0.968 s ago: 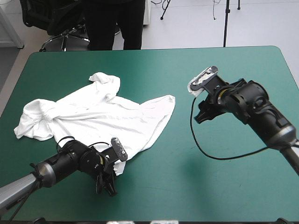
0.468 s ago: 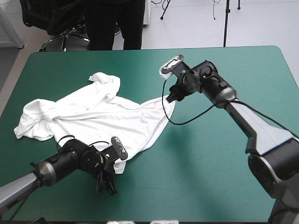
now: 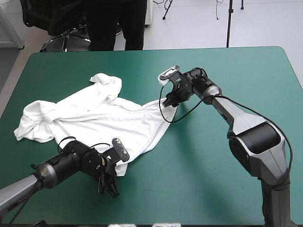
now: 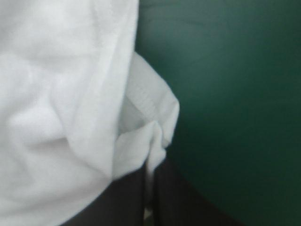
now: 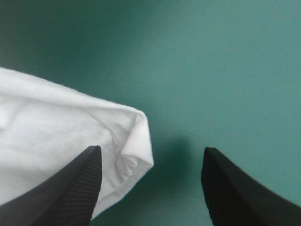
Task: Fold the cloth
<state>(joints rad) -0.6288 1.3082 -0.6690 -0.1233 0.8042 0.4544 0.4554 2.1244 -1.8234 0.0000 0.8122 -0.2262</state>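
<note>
Table (image 3: 283,56), teal-green cover (image 3: 213,179). T-shirt (image 3: 102,118) lies on the table's left half, partly spread and rumpled. One sleeve is bunched toward the left edge and another points toward the far edge. One hem corner reaches toward the table's middle; a second hem corner lies near the front edge.

Right arm is stretched from the right side across to that middle corner. Right gripper (image 3: 167,100) sits at the corner, low over the cover. Left gripper (image 3: 109,185) is at the near hem corner, tips pointing toward the front edge.

High view only: the whole shirt outline and both arms. It does not resolve either gripper's finger gap.

Right wrist view: black fingers (image 5: 77,188) stand wide apart. The rounded shirt corner lies between them, closer to one finger, with bare cover ahead and by the other finger. No contact with the cloth can be seen.

Left wrist view: fingers (image 4: 129,197) are all but closed, pinching a thin fold of the shirt. The ribbed hem corner bulges just ahead of the tips. White cloth fills one side, cover the other.
</note>
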